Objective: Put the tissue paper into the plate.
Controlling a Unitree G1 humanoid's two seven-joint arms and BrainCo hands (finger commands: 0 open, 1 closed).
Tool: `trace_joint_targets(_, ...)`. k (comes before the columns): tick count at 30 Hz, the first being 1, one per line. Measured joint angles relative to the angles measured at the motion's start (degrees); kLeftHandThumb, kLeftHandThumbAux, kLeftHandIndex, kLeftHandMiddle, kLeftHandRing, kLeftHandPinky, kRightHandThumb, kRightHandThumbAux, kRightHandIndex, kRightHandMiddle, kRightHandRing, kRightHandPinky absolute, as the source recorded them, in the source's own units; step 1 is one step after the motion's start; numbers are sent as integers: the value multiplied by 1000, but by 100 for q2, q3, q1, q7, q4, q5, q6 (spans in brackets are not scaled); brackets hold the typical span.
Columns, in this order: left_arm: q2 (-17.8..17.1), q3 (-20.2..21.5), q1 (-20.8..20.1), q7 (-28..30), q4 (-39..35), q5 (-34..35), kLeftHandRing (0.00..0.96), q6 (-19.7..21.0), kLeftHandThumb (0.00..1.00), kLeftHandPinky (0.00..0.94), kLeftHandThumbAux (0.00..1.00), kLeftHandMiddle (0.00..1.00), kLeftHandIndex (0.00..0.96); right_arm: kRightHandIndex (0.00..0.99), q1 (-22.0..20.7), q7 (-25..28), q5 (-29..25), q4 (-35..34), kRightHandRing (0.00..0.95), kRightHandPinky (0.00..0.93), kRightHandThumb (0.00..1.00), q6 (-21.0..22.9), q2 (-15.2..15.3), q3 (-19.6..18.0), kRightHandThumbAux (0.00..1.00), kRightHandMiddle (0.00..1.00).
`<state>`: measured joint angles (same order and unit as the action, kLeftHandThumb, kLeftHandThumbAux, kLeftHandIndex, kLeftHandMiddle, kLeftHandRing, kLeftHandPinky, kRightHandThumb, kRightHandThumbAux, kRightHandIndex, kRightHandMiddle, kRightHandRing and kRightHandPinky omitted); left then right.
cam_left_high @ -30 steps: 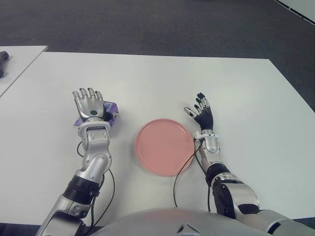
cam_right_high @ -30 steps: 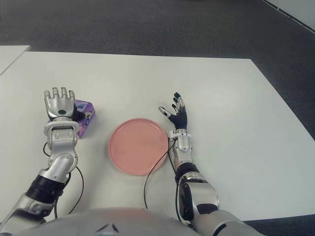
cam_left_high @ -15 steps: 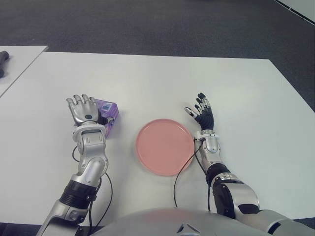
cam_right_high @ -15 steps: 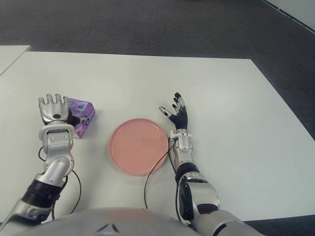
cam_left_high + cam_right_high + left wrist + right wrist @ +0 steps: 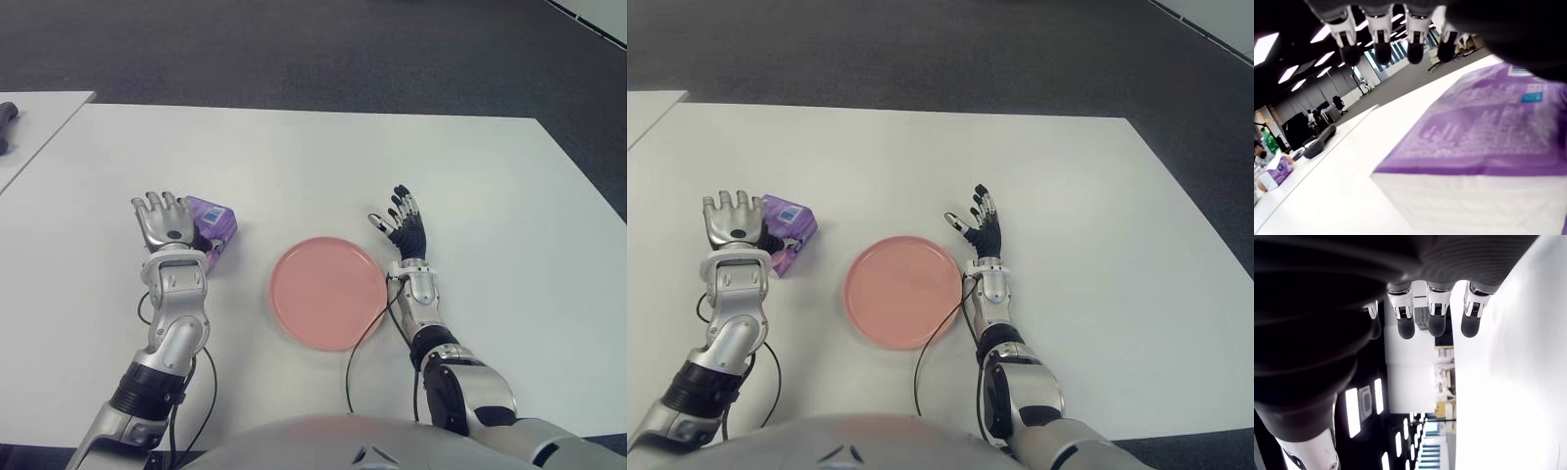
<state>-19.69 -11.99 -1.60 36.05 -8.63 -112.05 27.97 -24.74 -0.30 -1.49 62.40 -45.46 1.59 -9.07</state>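
A purple pack of tissue paper (image 5: 214, 228) lies on the white table (image 5: 323, 166), left of the round pink plate (image 5: 327, 292). My left hand (image 5: 164, 222) sits just left of the pack with its fingers spread, holding nothing. In the left wrist view the pack (image 5: 1484, 142) fills the frame close to the palm, with the fingertips (image 5: 1382, 51) straight and apart from it. My right hand (image 5: 404, 227) shows beside the plate's right rim, fingers extended and empty.
A black cable (image 5: 362, 338) runs from the right wrist across the plate's near right edge. A second white table (image 5: 29, 117) with a dark object (image 5: 5, 122) stands at the far left. Grey carpet lies beyond the table's far edge.
My left hand has drawn back and to the left off the tissue pack, which now shows more fully beside it. The right hand has not moved.
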Motion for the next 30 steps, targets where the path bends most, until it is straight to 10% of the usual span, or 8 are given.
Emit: trace_joint_targets(30, 174, -37, -2, 159, -210, 96, 0, -154, 0, 0, 214, 0, 0, 6, 24, -1, 1, -48, 0, 18, 80, 0, -4, 2, 783, 0)
